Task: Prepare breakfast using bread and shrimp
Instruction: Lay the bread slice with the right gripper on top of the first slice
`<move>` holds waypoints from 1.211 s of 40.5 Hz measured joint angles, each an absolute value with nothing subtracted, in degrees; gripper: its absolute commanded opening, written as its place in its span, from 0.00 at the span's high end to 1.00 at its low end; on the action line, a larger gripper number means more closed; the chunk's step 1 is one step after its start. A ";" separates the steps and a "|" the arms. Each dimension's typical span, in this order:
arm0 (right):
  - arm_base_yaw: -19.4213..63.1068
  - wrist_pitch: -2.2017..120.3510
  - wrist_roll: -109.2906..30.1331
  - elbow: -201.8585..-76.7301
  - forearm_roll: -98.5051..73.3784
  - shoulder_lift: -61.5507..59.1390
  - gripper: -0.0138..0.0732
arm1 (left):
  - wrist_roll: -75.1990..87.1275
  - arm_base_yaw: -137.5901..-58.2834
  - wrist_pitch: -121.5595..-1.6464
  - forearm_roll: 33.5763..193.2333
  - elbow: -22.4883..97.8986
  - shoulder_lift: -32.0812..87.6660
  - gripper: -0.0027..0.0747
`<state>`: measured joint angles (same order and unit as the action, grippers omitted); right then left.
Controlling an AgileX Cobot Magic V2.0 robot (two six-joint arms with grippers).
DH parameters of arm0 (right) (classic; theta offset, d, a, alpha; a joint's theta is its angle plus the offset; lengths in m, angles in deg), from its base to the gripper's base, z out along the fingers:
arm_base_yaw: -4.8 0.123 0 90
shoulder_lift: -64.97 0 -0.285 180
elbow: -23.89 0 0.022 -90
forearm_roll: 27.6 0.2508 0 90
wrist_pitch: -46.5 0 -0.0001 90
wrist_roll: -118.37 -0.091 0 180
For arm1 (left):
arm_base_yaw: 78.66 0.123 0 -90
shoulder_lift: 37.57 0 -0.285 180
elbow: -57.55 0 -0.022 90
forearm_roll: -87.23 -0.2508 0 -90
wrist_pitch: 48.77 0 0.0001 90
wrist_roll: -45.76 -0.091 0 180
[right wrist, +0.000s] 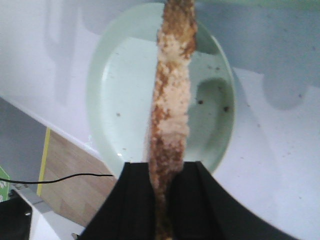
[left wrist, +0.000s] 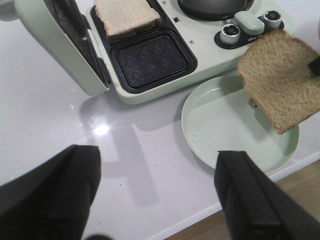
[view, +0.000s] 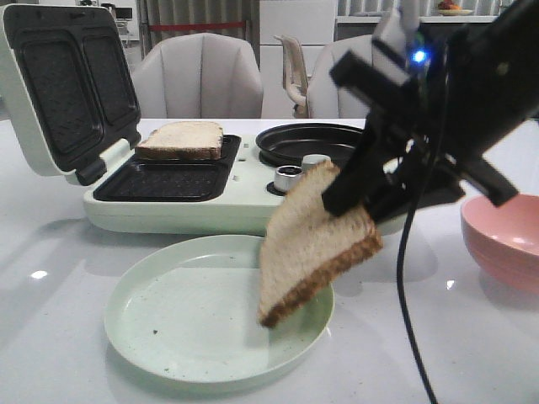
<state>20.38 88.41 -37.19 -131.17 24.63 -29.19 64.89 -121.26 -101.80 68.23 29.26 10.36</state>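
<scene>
While one bread slice (view: 182, 140) lies in the maker's (view: 168, 206) far-left well, right gripper (view: 364, 199) pinched shut on the second slice (view: 307, 244) above the plate (view: 168, 324), left gripper (left wrist: 157, 192) idle, wide open, empty: seemingly mid-transfer, next needing carriage left and flat release.

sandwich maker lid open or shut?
Open. The lid is tipped back, both grill wells exposed; one bread slice lies in the far well.

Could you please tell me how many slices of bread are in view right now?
2. One slice lies in the far tray of the open sandwich maker. The other slice hangs tilted above the green plate, gripped by the right pincer. None seem hidden.
</scene>
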 measured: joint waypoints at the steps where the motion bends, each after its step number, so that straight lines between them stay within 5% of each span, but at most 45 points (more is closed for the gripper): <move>1: 20.38 88.63 -37.19 -131.63 24.63 -27.87 0.78 | 64.89 -121.26 -101.80 68.23 29.26 10.36 0.28; 14: 22.96 84.35 -36.82 -141.28 29.01 -26.18 0.78 | 64.89 -121.26 -101.80 68.32 29.26 10.36 0.28; 42: 29.01 78.88 -36.68 -170.48 37.11 -60.15 0.77 | 64.89 -121.26 -101.75 68.12 29.26 10.36 0.28; 49: 29.11 80.79 -36.68 -173.11 37.11 -64.54 0.57 | 64.89 -121.26 -101.75 68.12 29.26 10.36 0.28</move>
